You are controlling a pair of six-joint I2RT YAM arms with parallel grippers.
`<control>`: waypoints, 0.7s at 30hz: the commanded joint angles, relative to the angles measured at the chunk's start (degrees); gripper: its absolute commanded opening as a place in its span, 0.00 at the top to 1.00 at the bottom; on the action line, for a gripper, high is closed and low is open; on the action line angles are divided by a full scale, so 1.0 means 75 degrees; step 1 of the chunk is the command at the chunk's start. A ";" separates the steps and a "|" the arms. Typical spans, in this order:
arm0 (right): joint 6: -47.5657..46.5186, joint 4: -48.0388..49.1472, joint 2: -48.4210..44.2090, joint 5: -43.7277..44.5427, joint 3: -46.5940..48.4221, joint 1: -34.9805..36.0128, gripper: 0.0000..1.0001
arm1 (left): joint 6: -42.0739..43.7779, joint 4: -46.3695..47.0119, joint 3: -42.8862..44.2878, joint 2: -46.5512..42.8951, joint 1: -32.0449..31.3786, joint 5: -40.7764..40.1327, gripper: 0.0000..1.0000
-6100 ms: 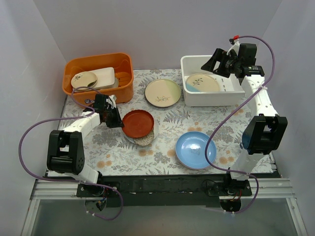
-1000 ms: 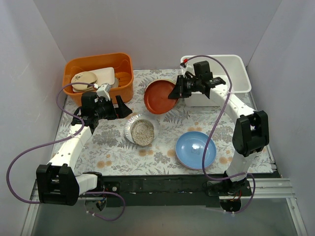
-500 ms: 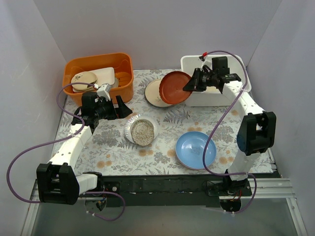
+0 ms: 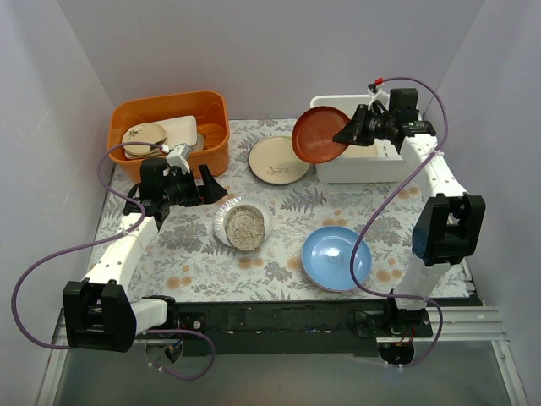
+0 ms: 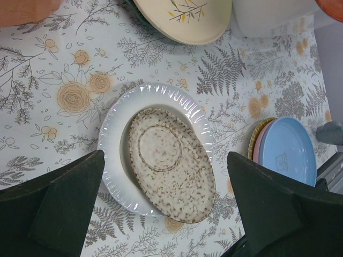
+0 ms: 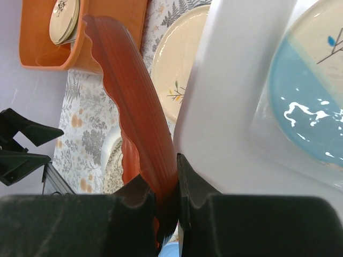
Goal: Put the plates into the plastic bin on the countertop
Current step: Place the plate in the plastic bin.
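My right gripper (image 4: 347, 135) (image 6: 163, 176) is shut on the rim of the dark red plate (image 4: 319, 135) (image 6: 134, 107). It holds the plate tilted on edge in the air at the left end of the white plastic bin (image 4: 363, 167) (image 6: 230, 80). A cream-and-pale-blue plate (image 6: 311, 96) lies inside the bin. On the countertop (image 4: 287, 207) rest a cream leaf-sprig plate (image 4: 277, 161) (image 5: 187, 16), a speckled plate (image 4: 243, 225) (image 5: 171, 160) on a white scalloped one (image 5: 115, 155), and a blue plate (image 4: 336, 258) (image 5: 289, 147) topping pink and yellow ones. My left gripper (image 4: 211, 187) (image 5: 165, 155) hovers open above the speckled plate.
An orange tub (image 4: 169, 100) with cream dishes stands at the back left. White walls close in the back and both sides. The black front edge of the countertop (image 4: 279, 315) runs in front of the arm bases.
My right gripper has closed on the dark red plate, which has gone from the speckled plate to the bin's left end. The left arm has risen and opened its gripper.
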 commanded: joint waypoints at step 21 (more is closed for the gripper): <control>0.0376 0.0544 0.0484 -0.0859 0.0835 -0.1556 0.99 | 0.0071 0.0005 0.0012 0.0020 0.0018 -0.0030 0.02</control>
